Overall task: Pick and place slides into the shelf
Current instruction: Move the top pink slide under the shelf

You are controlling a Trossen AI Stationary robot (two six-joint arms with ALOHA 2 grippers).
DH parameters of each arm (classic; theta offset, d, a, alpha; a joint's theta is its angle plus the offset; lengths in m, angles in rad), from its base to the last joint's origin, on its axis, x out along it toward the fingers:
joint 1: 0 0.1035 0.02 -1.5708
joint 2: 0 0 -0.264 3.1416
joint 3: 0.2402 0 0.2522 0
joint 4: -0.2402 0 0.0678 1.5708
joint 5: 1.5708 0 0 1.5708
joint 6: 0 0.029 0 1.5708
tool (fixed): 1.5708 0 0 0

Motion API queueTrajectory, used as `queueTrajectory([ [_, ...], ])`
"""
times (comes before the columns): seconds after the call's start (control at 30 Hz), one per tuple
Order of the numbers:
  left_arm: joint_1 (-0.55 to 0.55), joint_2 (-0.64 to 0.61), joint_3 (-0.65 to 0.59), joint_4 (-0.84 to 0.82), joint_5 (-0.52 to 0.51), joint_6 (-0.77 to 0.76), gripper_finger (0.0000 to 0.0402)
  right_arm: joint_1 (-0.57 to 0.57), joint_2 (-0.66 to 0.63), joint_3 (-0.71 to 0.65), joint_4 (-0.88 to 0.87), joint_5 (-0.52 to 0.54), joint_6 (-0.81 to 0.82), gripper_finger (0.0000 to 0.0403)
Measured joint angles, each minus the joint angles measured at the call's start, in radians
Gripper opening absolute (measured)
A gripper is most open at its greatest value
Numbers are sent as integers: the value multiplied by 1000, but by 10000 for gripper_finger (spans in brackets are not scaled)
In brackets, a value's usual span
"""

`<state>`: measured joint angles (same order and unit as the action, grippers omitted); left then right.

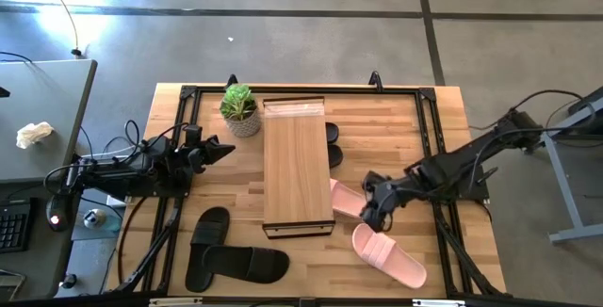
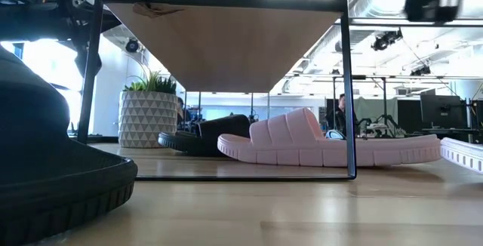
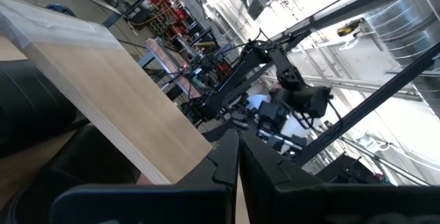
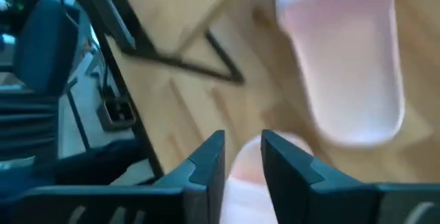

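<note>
- The right gripper hangs over the table near the shelf's front right corner; its fingers stand a narrow gap apart with nothing between them, though a blurred pink surface lies below the gap.
- One pink slide lies just beside this gripper on the shelf side, its toe end pushed under the shelf's edge; the low view shows it resting on the tabletop under the plank top.
- The second pink slide lies on the table just in front of the gripper, clear of the shelf.
- The left gripper waits on the far side of the shelf, fingers closed together and empty.
- Two black slides lie on the table in front of the left gripper, touching each other.
- Two more black slides peek out from under the shelf's right edge.
- A potted plant stands beside the shelf's back left corner.
- No brand, label or writing can be read anywhere.
</note>
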<state>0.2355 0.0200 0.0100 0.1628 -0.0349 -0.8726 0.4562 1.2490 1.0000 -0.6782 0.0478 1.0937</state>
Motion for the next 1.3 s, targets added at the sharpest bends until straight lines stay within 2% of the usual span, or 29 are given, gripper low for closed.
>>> queueTrajectory([
  [0.2,0,0,0,-1,0,0,3,71,66,0,-126,8,118,7],
  [0.3,0,0,0,-1,-2,0,3,80,113,0,-176,10,168,13],
  [0.57,0,0,0,-4,-3,12,3,53,216,-3,-147,-29,135,1],
  [0.73,0,0,0,-8,-2,12,3,34,211,-129,58,-67,169,0],
  [1.0,0,0,0,-7,1,12,3,43,191,-259,246,-62,280,0],
  [1.3,0,0,0,-8,1,12,3,-18,191,-334,285,-50,279,0],
])
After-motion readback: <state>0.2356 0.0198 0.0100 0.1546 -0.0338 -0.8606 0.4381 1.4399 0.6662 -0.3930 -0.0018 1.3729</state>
